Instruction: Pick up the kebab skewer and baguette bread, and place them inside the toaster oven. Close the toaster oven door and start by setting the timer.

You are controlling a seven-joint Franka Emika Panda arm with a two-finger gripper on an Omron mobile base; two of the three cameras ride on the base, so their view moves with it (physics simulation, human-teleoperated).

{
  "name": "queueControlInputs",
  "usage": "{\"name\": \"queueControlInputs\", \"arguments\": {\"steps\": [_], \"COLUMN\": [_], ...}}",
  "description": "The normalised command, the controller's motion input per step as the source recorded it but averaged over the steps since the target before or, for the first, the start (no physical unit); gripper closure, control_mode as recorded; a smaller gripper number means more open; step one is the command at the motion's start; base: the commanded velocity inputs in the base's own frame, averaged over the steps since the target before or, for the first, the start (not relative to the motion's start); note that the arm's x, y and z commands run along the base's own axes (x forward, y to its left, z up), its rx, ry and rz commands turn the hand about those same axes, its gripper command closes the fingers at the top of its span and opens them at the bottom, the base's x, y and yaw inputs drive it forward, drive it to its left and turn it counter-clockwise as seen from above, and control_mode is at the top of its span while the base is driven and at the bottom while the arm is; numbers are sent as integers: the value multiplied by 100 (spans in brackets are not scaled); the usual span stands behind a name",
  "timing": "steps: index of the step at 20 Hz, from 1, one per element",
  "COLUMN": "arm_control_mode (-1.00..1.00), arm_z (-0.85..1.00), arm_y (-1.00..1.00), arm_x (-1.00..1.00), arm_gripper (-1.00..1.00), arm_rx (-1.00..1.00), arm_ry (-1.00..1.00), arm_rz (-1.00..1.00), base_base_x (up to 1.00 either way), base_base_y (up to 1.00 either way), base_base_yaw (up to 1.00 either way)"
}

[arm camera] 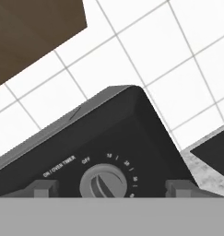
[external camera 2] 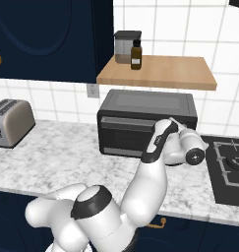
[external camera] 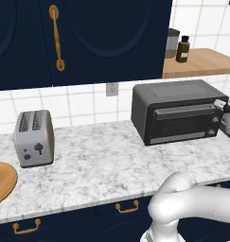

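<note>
My gripper [arm camera: 115, 189] sat right at the oven's [external camera: 175, 111] control column, its fingers [arm camera: 44, 188] standing wide apart on either side of the timer knob [arm camera: 104, 184] and gripping nothing yet; whether the tips touched the panel I could not tell. From the hand view the knob lay dead centre at the bottom edge, between the two tips, with the OFF mark at about 11 o'clock of it and the minute marks fanning from 12 to 3 o'clock. I judged the knob small, rigid and ridged, likely stiff to turn, so the best hold would be across its raised bar, squeezed firmly enough not to slip on the smooth plastic. The oven itself looked heavy enough to stay put under a twist. Its door [external camera: 182, 124] appeared shut in the left base view. The glass was too dark to show whether skewer and bread lay inside, and I could not make them out anywhere on the counter [external camera: 102, 165]. In the right base view my own arm covered the knob column, and the lower half of the knob was cut off in the hand view. Farther off at 9 o'clock stood the silver toaster [external camera: 34, 138].
</note>
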Motion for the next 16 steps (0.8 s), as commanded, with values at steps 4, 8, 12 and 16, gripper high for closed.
{"name": "queueControlInputs", "arguments": {"steps": [4,8,12,16], "arm_control_mode": [-100,-100,-100,-100], "arm_z": [0,0,0,0], "arm_y": [0,0,0,0], "arm_x": [0,0,0,0], "arm_gripper": [100,100,100,100], "arm_rx": [0,0,0,0], "arm_ry": [0,0,0,0], "arm_rz": [0,0,0,0], "base_base_x": [0,0,0,0], "base_base_y": [0,0,0,0], "base_base_yaw": [0,0,0,0]}}
